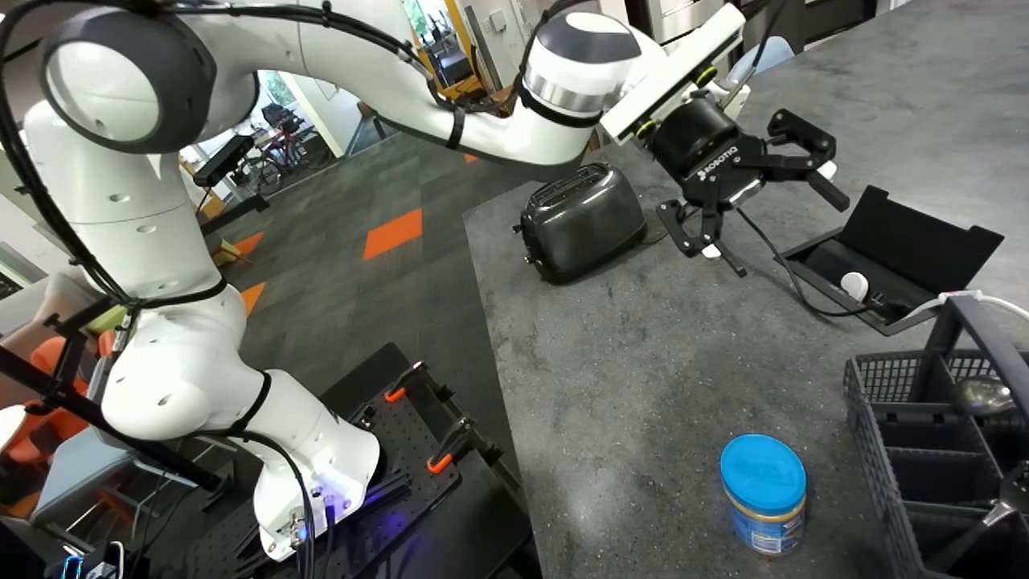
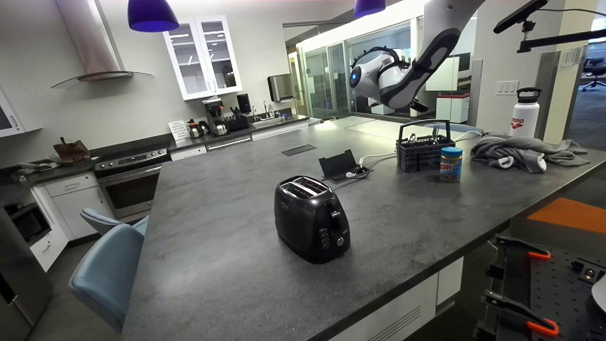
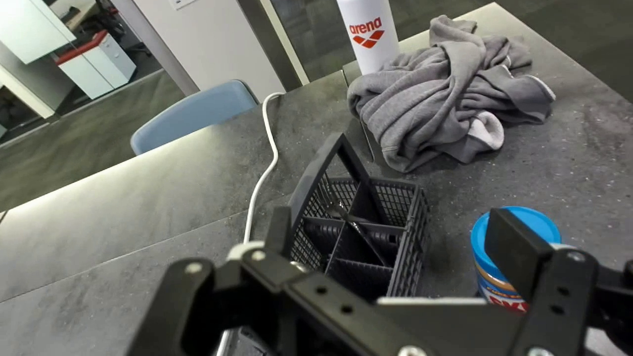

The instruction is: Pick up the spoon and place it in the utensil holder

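The utensil holder is a dark slatted basket with compartments and a tall handle. It stands on the counter in both exterior views and in the wrist view. A silvery spoon bowl shows inside it, and a spoon-like top shows above its rim. A fork leans in it too. My gripper is open and empty, high above the counter and apart from the holder. In the wrist view its spread fingers frame the holder, and the left one hides part of it.
A blue-lidded jar stands beside the holder. A black toaster stands on the counter. An open black hatch has cables in it. A grey cloth and a white bottle are behind the holder.
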